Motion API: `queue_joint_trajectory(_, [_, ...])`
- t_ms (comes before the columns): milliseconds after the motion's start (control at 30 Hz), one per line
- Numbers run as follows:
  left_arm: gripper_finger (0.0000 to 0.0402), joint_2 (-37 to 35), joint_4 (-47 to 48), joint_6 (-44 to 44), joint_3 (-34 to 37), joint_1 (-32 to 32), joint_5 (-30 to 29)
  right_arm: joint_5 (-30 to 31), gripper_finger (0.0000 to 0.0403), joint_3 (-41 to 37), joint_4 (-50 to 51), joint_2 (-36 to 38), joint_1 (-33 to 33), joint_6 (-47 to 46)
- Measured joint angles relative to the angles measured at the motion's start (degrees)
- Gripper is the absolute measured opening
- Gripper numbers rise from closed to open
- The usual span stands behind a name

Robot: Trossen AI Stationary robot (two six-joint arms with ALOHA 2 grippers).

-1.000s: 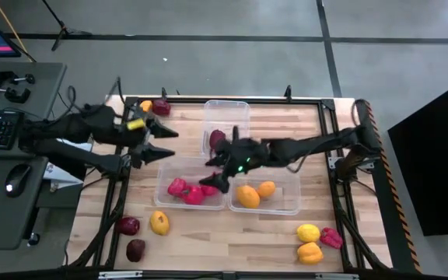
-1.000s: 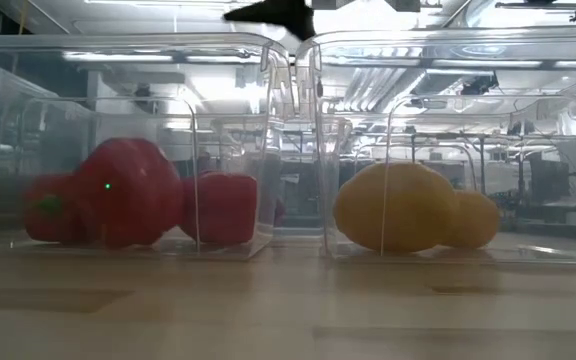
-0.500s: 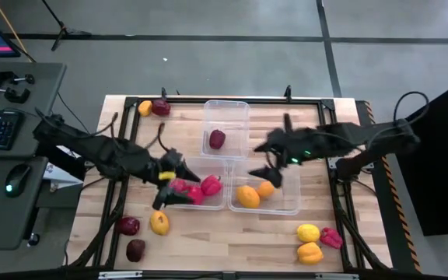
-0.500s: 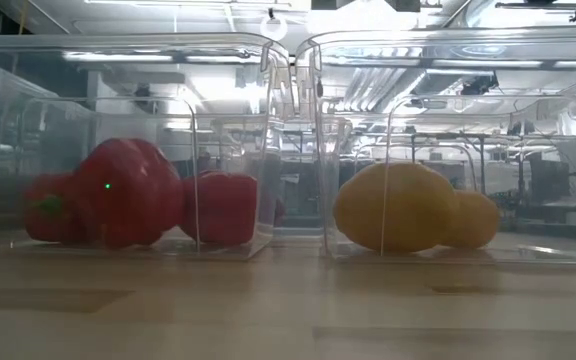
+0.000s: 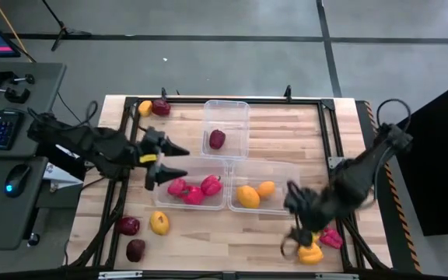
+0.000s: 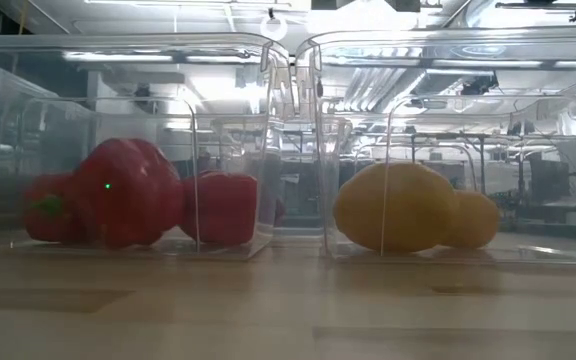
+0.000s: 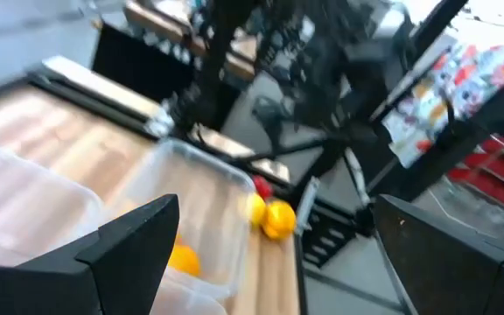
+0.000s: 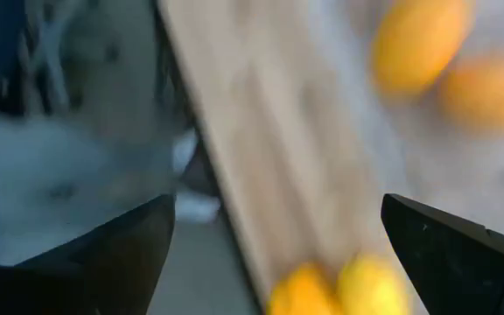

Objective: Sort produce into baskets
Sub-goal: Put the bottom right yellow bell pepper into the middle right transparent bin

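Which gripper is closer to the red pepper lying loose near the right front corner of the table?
Right. The right gripper hangs open just beside the loose red pepper; the left gripper is far across the table.

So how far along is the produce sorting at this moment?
Done: three red peppers share one tub, two orange pieces another, one maroon piece the third.
In hand: nothing; left gripper and right gripper are open.
Left: eight loose pieces on the table.

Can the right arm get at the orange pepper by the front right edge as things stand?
Probably yes. The right gripper hangs open just beside the orange pepper, which lies loose on the bare table with only a yellow piece and a red pepper next to it, outside the baskets.
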State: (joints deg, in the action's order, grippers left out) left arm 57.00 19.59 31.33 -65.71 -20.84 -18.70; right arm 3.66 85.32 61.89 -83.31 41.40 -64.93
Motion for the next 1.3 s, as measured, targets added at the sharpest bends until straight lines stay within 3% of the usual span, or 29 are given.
queue_joint_trajectory(133, [0.0372,-2.0,0.1,-1.5,0.0,0.7,-2.7,-7.0,0.0397,0.0,0.1,-5.6,6.9,-4.9])
queue_joint_trajectory(300, [0.0372,-2.9,0.0,-2.6,0.0,1.1,-4.7,-10.8,0.0397,0.0,0.4,-13.1,12.9,-4.8])
queue_joint_trajectory(700, [0.0372,-2.3,0.3,-3.0,0.0,1.1,-4.9,-9.9,0.0397,0.0,4.8,-25.9,15.3,1.8])
queue_joint_trajectory(1167, [0.0372,-2.3,0.8,-2.5,0.0,1.1,-4.5,-8.6,0.0395,0.0,3.9,-27.7,16.4,-0.6])
queue_joint_trajectory(1300, [0.0372,-2.3,2.1,-2.5,0.0,1.1,-4.4,-8.9,0.0365,0.0,2.5,-27.9,16.5,0.6])
